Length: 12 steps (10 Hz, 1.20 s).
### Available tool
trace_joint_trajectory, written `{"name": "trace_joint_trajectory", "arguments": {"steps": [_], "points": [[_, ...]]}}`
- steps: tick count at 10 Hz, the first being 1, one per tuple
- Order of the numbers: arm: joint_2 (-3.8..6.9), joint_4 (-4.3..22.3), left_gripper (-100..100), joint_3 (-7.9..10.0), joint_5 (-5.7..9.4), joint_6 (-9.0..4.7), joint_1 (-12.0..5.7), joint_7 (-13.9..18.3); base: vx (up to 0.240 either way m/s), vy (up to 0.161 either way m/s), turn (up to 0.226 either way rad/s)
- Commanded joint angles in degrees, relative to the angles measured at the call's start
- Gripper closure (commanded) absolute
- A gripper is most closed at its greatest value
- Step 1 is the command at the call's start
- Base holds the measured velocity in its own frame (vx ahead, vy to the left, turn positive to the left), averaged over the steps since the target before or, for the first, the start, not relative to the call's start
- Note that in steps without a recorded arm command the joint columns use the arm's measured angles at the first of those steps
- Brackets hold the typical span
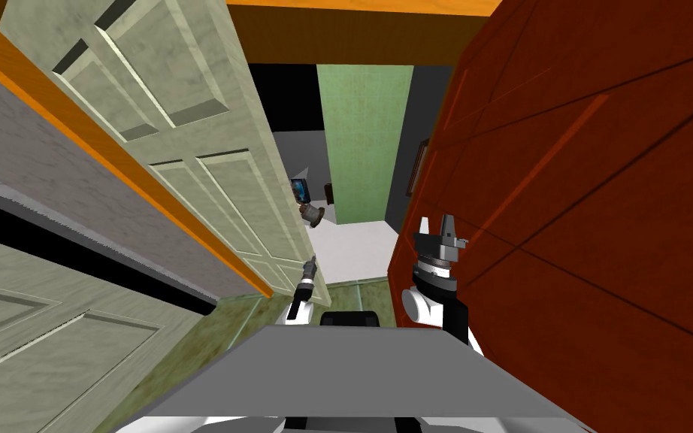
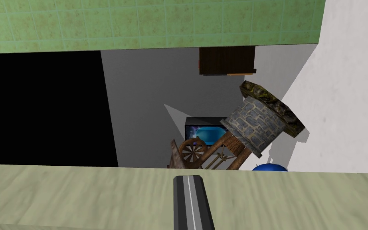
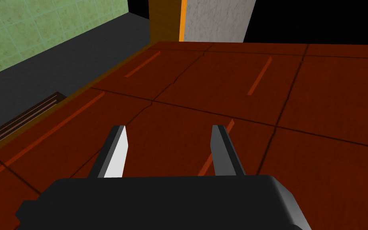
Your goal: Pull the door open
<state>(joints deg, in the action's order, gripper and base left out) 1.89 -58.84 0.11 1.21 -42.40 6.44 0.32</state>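
A pale green panelled door (image 1: 187, 135) stands swung open on my left, its free edge near the middle of the head view. My left gripper (image 1: 311, 263) is low at that edge; in the left wrist view its fingers (image 2: 188, 181) lie shut together against the door's pale surface (image 2: 79, 199). Only the top of the door's round blue knob shows, just past the edge. A red-brown panelled door (image 1: 600, 188) fills the right side. My right gripper (image 1: 437, 224) is raised close beside it, and the right wrist view shows the gripper (image 3: 167, 137) open with nothing between its fingers, pointing along the red-brown face (image 3: 259, 100).
Between the two doors a gap leads to a white floor (image 1: 360, 248) and a green wall (image 1: 364, 143). A stone drum on a wooden frame (image 2: 259, 123) and a blue screen (image 2: 205, 133) stand beyond. An orange frame (image 1: 112, 165) edges the left wall. A black area (image 2: 39, 108) lies behind.
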Motion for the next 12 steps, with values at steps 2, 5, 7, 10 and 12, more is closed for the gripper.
{"name": "trace_joint_trajectory", "arguments": {"steps": [2, 5, 7, 10, 12], "points": [[0.51, 2.2, -100, 1.10, 0.43, 0.98, 0.59, 0.1, 0.043, -0.011, 0.003], [0.28, 3.1, -100, 1.10, 0.42, 0.83, 0.31, 0.2, 0.073, -0.015, 0.004], [0.28, 3.1, -100, 1.10, 0.42, 0.83, 0.31, 0.2, 0.005, -0.001, 0.000], [-0.27, 4.9, -100, 1.09, 0.41, 0.51, -0.25, 0.3, 0.079, -0.025, 0.011], [0.48, 5.1, -100, 0.36, 0.22, -2.46, -0.47, 0.9, 0.036, 0.004, -0.067]]}}
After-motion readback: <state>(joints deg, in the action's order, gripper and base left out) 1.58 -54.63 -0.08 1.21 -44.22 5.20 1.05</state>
